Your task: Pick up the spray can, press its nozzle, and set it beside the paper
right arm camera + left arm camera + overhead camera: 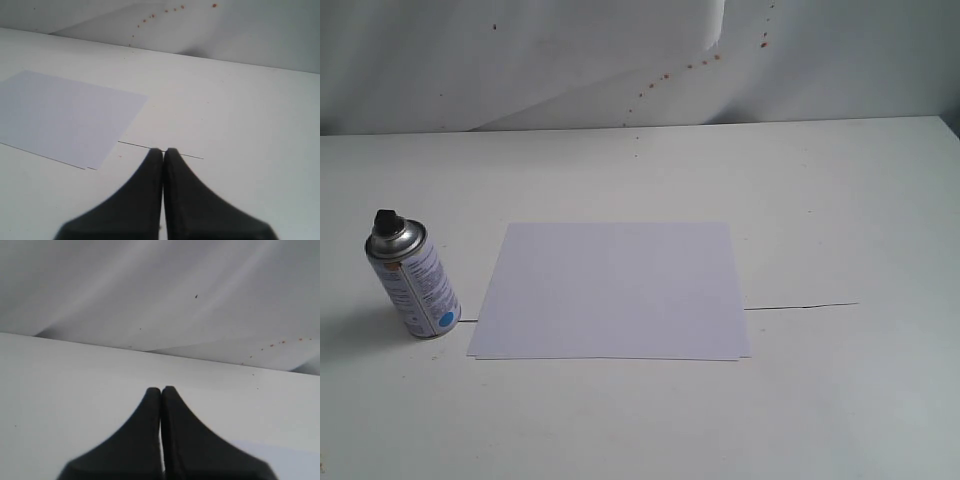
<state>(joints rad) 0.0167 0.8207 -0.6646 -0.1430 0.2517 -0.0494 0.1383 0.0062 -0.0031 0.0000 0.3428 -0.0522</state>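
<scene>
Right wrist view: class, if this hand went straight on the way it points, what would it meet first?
Probably only bare table, then the backdrop; the paper lies off to one side.

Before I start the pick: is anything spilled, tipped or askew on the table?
Nothing spilled or tipped. The spray can stands upright beside the paper. Oddities: reddish specks on the backdrop, a thin dark line on the table.

Silver spray can [413,284] upright, black nozzle [388,223] atop, just beside flat white paper [613,290].
</scene>
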